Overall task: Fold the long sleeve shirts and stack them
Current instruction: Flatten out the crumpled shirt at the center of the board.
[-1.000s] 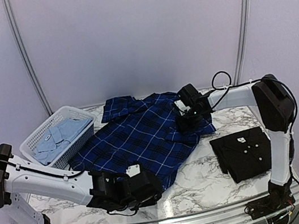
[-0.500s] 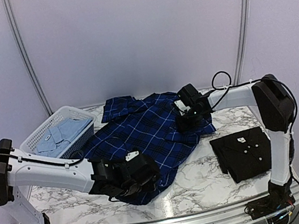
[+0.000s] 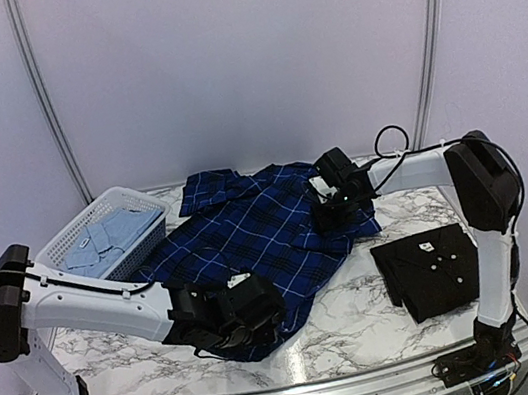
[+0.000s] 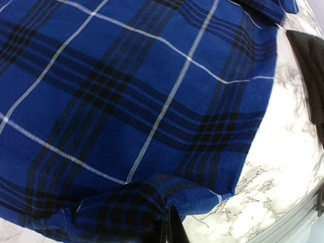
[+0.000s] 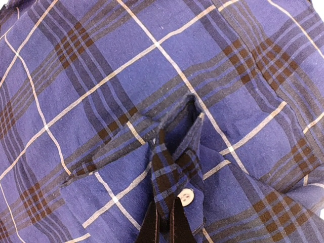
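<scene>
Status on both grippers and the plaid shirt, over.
Left gripper shut on plaid shirt near hem. Right gripper shut on its buttoned edge. Shirt spread, not folded. Black shirt folded, lying apart.

Overhead view: even, diffuse light, probably from above; only soft shadows on the marble bench (image 3: 357, 329). There the black shirt (image 3: 429, 271) loses detail. Left wrist view: plaid shirt (image 4: 126, 91) sharp, bench glares white at right, left pincer (image 4: 169, 230) blurred at the near edge. Right wrist view: purplish, warmer cast.
</scene>
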You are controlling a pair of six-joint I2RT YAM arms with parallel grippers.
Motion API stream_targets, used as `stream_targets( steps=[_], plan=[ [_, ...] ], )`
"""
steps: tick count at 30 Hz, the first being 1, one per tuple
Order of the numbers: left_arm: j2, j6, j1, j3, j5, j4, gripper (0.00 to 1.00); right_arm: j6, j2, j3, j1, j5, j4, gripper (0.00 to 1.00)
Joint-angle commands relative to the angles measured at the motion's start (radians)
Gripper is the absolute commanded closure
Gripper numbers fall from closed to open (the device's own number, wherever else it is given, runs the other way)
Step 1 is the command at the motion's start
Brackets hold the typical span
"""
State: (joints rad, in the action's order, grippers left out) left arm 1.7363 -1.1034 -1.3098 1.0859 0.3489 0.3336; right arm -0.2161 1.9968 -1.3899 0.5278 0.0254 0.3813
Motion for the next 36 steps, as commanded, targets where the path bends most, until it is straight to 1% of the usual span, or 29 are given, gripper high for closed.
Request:
stream_targets(
  steps=[1, 6, 7, 9, 14, 21, 30, 32, 36],
  plan=[
    [-0.014, 0.018, 0.002, 0.016, -0.022, -0.007, 0.99, 0.005, 0.024, -0.026, -0.011, 0.010, -0.004, 1.00],
    [-0.061, 0.005, 0.001, -0.039, -0.014, 0.008, 0.73, 0.004, 0.026, -0.021, -0.014, 0.014, -0.010, 1.00],
    [-0.064, 0.002, 0.001, -0.050, -0.014, 0.010, 0.70, 0.004, 0.026, -0.022, -0.015, 0.015, -0.011, 1.00],
    [-0.066, -0.008, 0.001, -0.064, -0.020, 0.012, 0.67, 0.004, 0.029, -0.021, -0.014, 0.016, -0.011, 1.00],
    [-0.071, -0.021, -0.005, -0.074, -0.021, 0.011, 0.64, 0.006, 0.031, -0.022, -0.014, 0.016, -0.010, 1.00],
    [-0.032, 0.000, -0.003, -0.043, 0.014, 0.003, 0.64, 0.004, 0.037, -0.019, -0.014, 0.018, -0.012, 1.00],
    [0.022, 0.073, 0.006, -0.038, 0.050, -0.140, 0.65, 0.004, 0.042, -0.026, -0.015, 0.013, -0.007, 1.00],
    [0.024, 0.085, 0.006, -0.037, 0.054, -0.155, 0.70, 0.004, 0.044, -0.026, -0.018, 0.012, -0.007, 1.00],
    [0.002, 0.085, 0.005, -0.040, 0.041, -0.157, 0.86, 0.006, 0.043, -0.022, -0.020, 0.011, -0.007, 1.00]
  ],
)
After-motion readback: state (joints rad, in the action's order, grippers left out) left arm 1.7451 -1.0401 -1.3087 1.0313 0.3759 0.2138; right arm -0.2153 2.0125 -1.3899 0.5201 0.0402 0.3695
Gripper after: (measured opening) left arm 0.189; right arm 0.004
